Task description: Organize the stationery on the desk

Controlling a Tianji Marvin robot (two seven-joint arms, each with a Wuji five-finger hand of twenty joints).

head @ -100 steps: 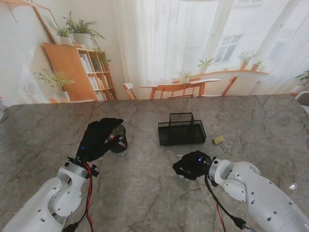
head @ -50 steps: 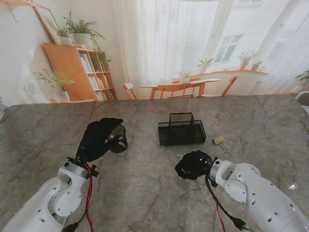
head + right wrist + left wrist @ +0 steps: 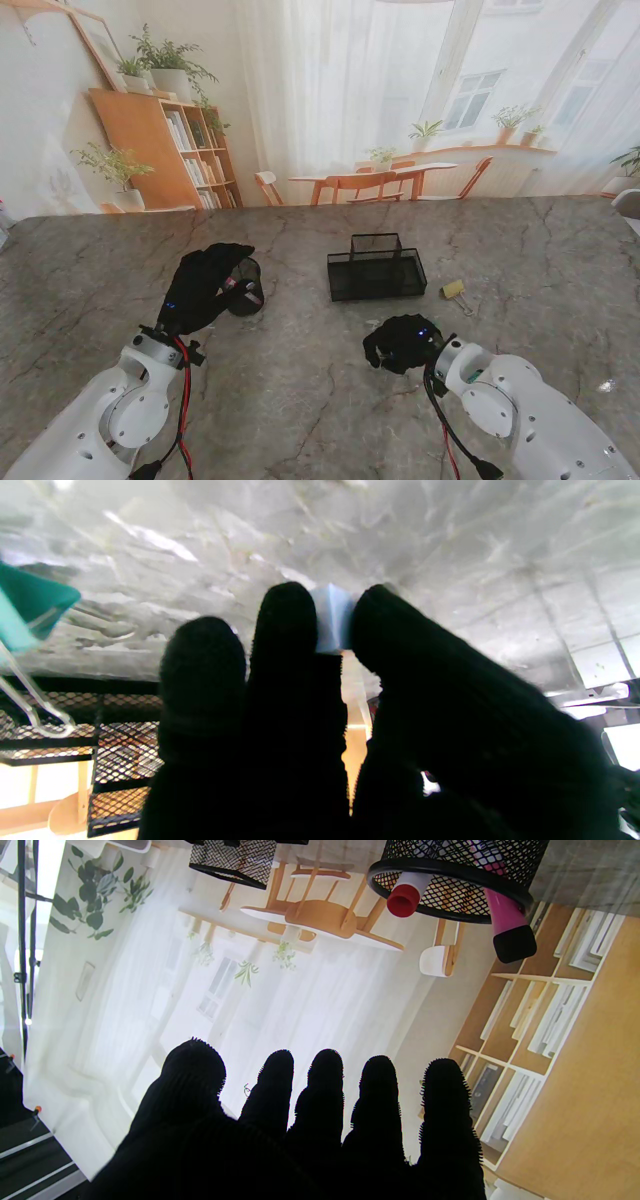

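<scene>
Since the earlier frames, the right hand (image 3: 402,343) has drifted slightly to the right and a touch closer to me, while its forearm has swung in closer; the left hand (image 3: 205,283) has not moved. In the right wrist view, the right hand's fingers (image 3: 285,625) and thumb pinch a small pale blue block, likely an eraser (image 3: 332,617), against the grey marble table (image 3: 300,400). The left hand rests with fingers straight and apart, holding nothing, just beside a round mesh pen cup (image 3: 457,877) that already holds a red-capped marker (image 3: 406,896) and a pink marker (image 3: 505,922).

Judging by this, the task is partly done: the pens are stored, but the eraser is not yet in the black mesh tray (image 3: 377,272), which sits farther from me than the right hand. A yellow binder clip (image 3: 455,290) lies loose on the table right of the tray. A teal clip (image 3: 27,605) shows near the tray in the right wrist view; I cannot tell whether it is inside.
</scene>
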